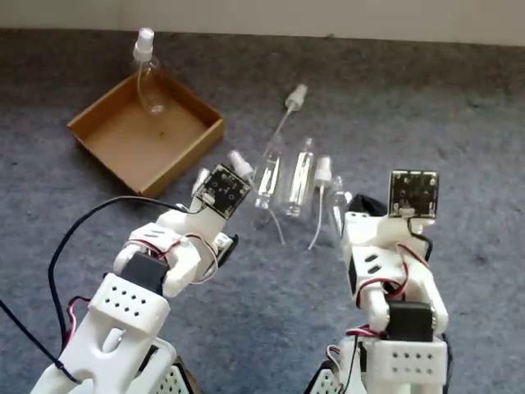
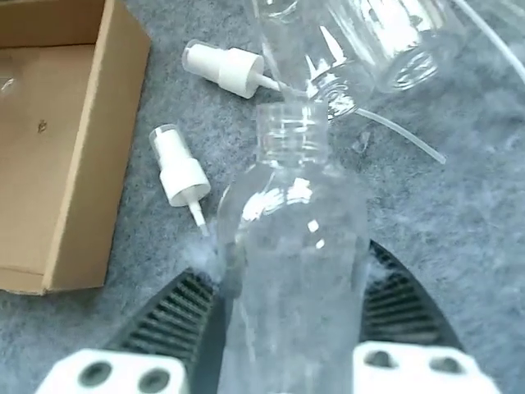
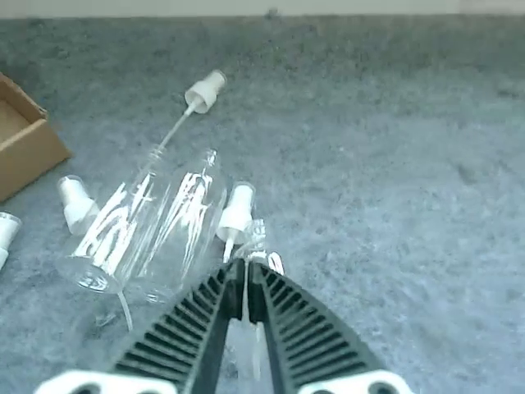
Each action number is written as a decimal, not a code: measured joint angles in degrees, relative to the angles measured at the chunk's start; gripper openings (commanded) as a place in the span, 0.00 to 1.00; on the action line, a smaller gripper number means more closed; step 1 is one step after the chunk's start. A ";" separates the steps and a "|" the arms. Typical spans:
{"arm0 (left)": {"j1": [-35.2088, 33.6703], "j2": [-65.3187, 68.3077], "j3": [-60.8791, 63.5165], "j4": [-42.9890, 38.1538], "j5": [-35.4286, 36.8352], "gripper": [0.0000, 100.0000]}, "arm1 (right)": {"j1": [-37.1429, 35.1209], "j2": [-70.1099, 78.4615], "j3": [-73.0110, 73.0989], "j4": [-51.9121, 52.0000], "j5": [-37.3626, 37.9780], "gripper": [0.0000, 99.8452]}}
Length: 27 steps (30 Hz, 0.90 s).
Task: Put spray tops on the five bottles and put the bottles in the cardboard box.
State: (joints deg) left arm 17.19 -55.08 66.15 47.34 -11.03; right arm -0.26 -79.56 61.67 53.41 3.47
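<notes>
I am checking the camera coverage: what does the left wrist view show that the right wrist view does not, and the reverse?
Left wrist only: the left end effector shut on a clear bottle with no top. Right wrist only: the right end effector closed on nothing, and the white head of a farther spray top. Both: the cardboard box, the lying bottles and the grey carpet.

White plastic arms (image 1: 131, 305), black ribbed fingers (image 3: 308, 332), black motors (image 1: 410, 317), red-and-white wires (image 1: 384, 283) by the motors, dark square boards (image 1: 413, 194) past them.
</notes>
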 measured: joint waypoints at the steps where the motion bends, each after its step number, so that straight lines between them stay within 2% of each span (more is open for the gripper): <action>1: 1.05 0.00 0.00 0.00 0.00 0.07 | 0.00 0.00 -3.08 2.29 0.62 0.01; 8: 3.16 -3.52 0.18 0.70 0.00 0.07 | 0.00 13.10 -21.63 14.51 2.64 0.01; 14: 3.78 -14.24 5.10 2.37 0.00 0.07 | 0.00 31.38 -29.10 14.68 2.81 0.01; 18: 3.87 -19.34 6.24 2.46 0.00 0.07 | -3.34 42.90 -33.76 14.86 2.81 0.01; 23: 3.78 -23.12 8.88 2.46 0.00 0.07 | -6.24 56.35 -40.18 14.86 -2.55 0.01; 27: 3.08 -25.58 9.76 2.46 0.00 0.07 | -7.12 67.25 -47.65 14.86 -3.78 0.08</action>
State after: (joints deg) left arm 20.26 -80.66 75.91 49.80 -11.03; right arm -7.38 -12.31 14.02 68.26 -0.31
